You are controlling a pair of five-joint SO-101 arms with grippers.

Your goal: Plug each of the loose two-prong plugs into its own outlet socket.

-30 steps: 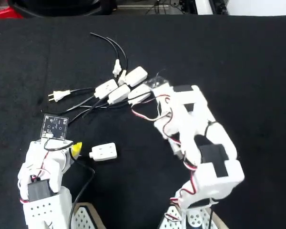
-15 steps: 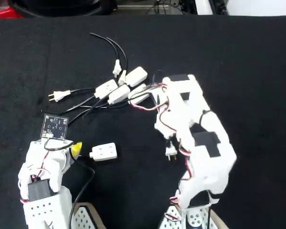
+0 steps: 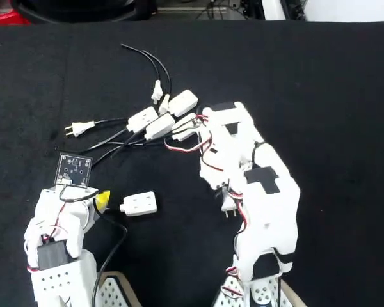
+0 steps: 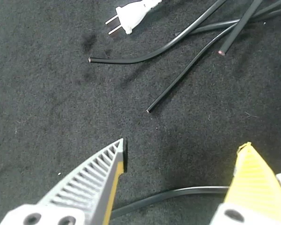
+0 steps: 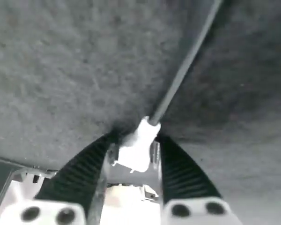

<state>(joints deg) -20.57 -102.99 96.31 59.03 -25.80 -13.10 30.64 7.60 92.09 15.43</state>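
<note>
Right gripper (image 5: 133,152) clamped on a white two-prong plug (image 5: 136,143), its cord trailing off; held apart from the single outlet socket (image 3: 139,203); left gripper (image 4: 183,143) fingers spread over the black mat (image 3: 345,96); another loose plug (image 4: 131,14) lies beyond, beside cut cords (image 4: 187,70).

You have the right gripper (image 5: 133,151) closed on a white plug (image 5: 136,144), one black finger (image 5: 84,164) pressed to each side. From the plug's end a dark cord (image 5: 183,63) runs away across the black cloth (image 5: 61,61).
</note>
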